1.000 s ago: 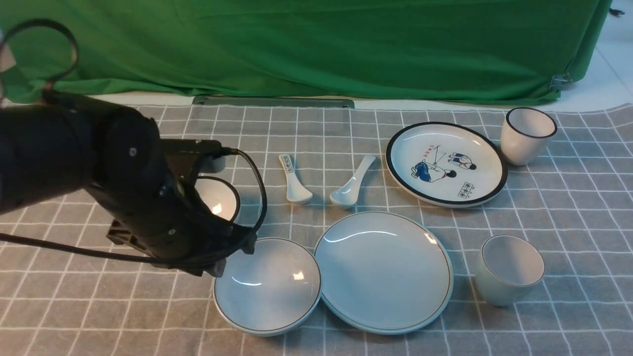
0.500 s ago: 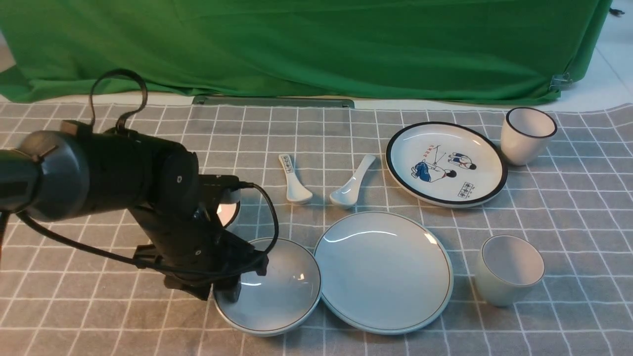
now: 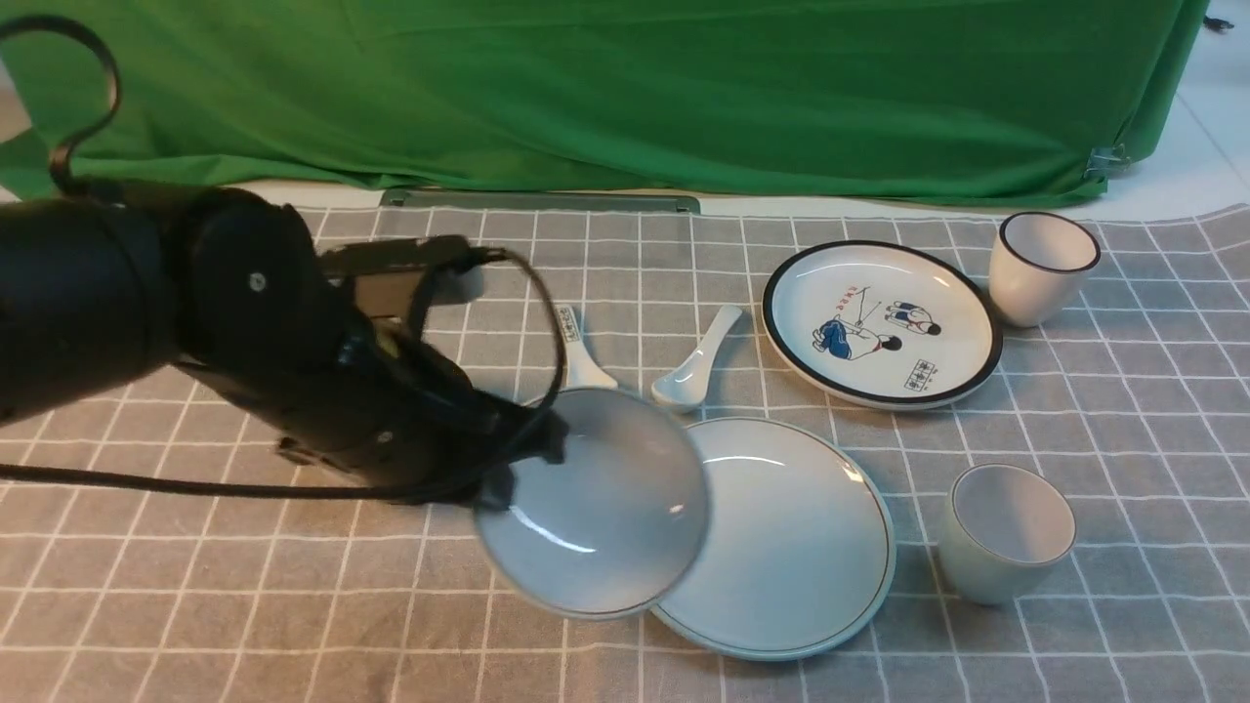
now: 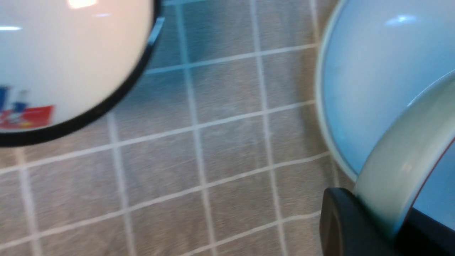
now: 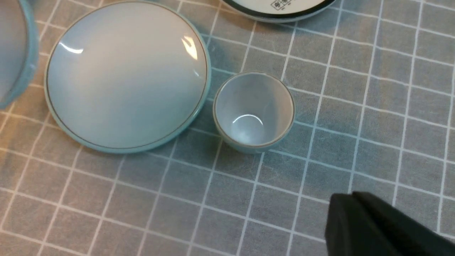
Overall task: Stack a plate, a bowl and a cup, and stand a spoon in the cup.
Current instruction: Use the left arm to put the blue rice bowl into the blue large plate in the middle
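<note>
The bowl (image 3: 594, 503) hangs tilted above the bench (image 3: 195, 605), toward its near edge, overlapping the left side of the plate (image 3: 801, 547). The left fingers (image 4: 343, 224) pinch its rim on the side facing the bench's left edge. The right fingers (image 5: 341, 227) are pressed together, empty, apart from the cup (image 5: 254, 110).

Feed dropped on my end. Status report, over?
Left claw shut on bowl rim. Bowl held up, overlapping plate on its left side. Right claw shut, empty, clear of cup. Plate bare, nothing blocking.
</note>
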{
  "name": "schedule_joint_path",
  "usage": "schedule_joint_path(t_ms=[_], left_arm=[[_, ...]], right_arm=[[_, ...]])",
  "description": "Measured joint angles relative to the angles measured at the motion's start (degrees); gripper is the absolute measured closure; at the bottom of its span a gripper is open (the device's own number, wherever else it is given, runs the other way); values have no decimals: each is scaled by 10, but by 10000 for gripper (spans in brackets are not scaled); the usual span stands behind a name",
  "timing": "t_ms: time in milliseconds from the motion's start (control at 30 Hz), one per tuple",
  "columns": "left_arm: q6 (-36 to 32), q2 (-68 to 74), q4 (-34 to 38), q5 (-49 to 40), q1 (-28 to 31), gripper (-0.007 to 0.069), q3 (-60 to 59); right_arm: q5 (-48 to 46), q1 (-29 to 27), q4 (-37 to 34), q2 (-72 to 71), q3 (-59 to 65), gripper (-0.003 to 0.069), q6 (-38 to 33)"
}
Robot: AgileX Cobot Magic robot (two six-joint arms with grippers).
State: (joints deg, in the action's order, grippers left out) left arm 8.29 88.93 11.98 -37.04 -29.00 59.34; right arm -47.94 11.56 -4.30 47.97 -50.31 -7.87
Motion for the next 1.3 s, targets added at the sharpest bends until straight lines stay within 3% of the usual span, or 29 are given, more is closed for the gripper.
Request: schedule_joint_path(t_ms=[167,467,933,1067,1300], left_arm=[[6,63,15,5,-29,598,42],[10,192,27,-20,-31,598,184],[-10,241,59,-38,-32,594,198],[-10,241,62,-32,-32,547,198],[-13,241,62,-30,-32,381,198]], right_arm=[[0,0,0,0,0,632,0],[-2,0,0,0,0,629,0],[6,0,16,32,0,614,15],[25,0,60,86,0,531,55],[61,0,76,195,-1,335,82]])
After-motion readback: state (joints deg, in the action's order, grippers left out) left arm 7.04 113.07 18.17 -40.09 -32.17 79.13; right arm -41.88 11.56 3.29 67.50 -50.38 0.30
